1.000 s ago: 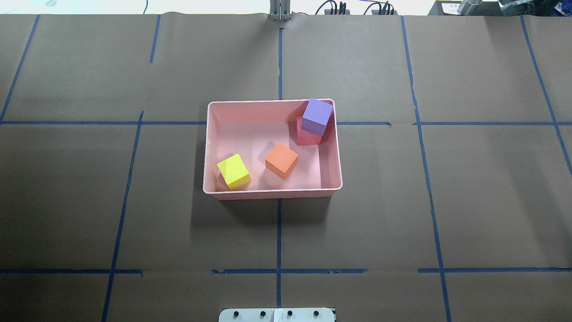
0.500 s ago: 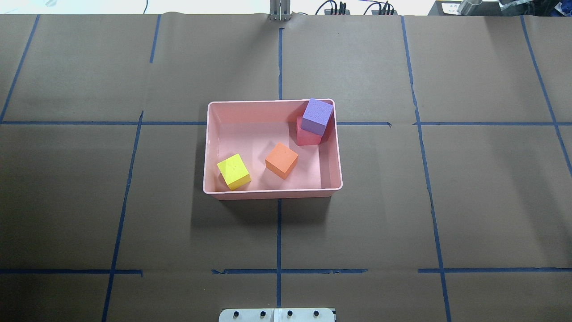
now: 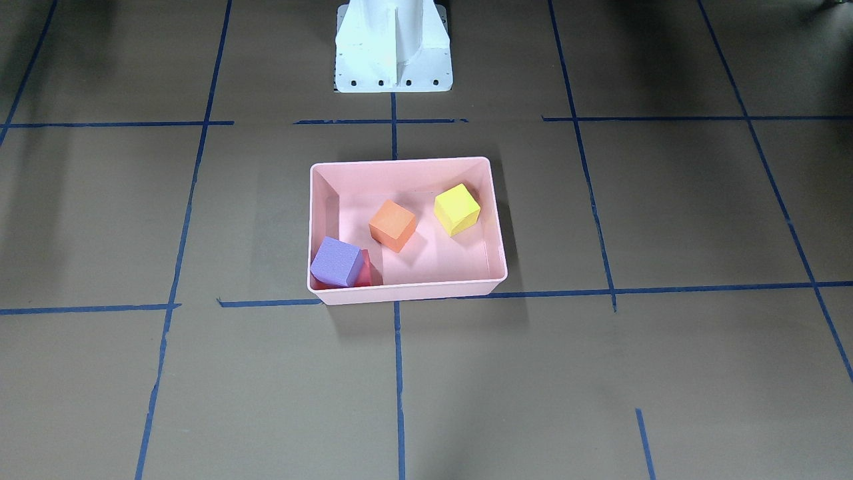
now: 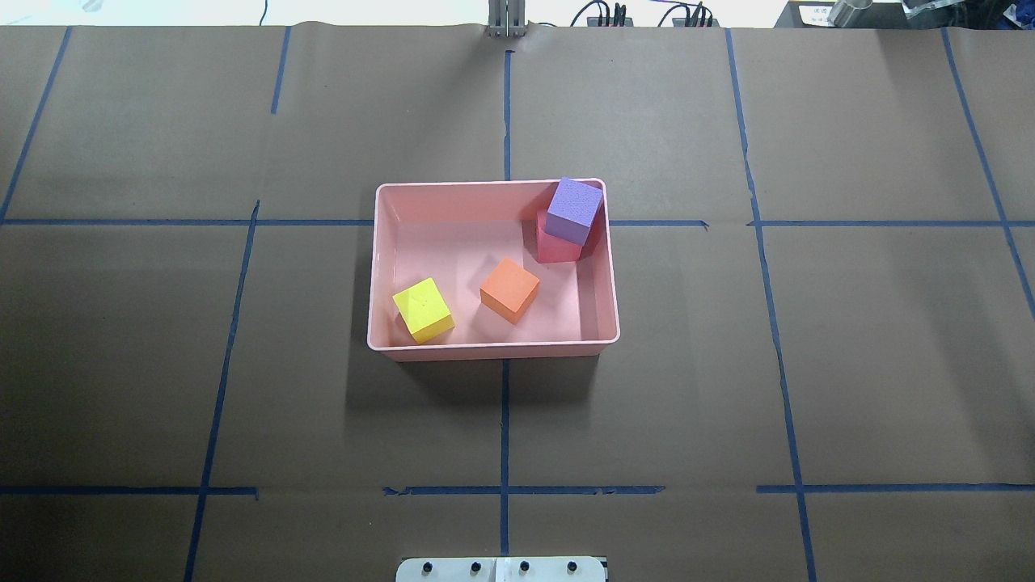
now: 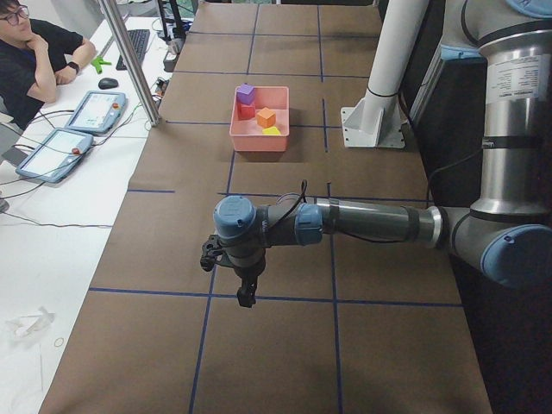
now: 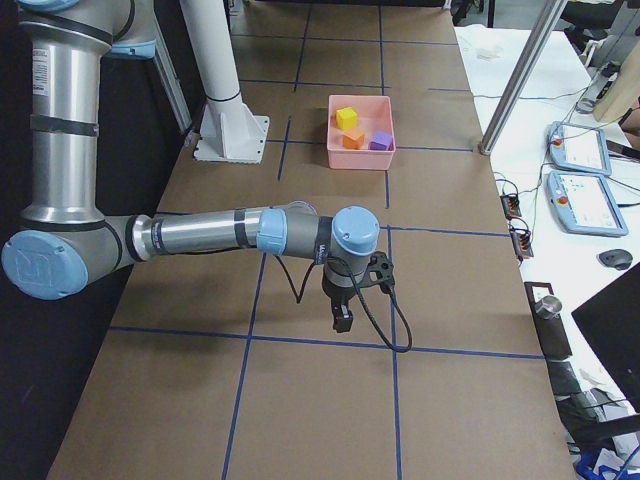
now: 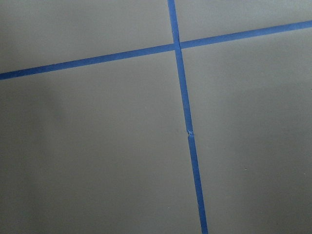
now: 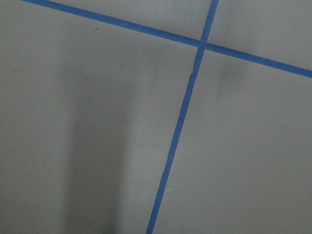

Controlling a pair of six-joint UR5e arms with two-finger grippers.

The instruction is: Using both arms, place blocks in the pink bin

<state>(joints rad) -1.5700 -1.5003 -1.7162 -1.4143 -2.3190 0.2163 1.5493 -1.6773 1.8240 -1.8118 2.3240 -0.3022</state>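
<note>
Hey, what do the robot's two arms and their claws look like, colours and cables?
The left arm and right arm look alike: silvery-grey cylindrical tubes joined by rounded light blue joint caps. Each ends in a small black claw, the left claw and the right claw, with a black cable looping loose at the wrist.

Overhead: looked forward and down.
Front: faced opposite; shared the pink bin (image 4: 493, 352).
Wrists: seemingly close over blue tape (image 7: 184, 97).

silver-grey tubular left arm (image 5: 371, 222) and right arm (image 6: 200, 232), light blue joint caps (image 5: 231, 217), black cables (image 6: 396, 322), white pedestal base (image 3: 392, 47)
</note>
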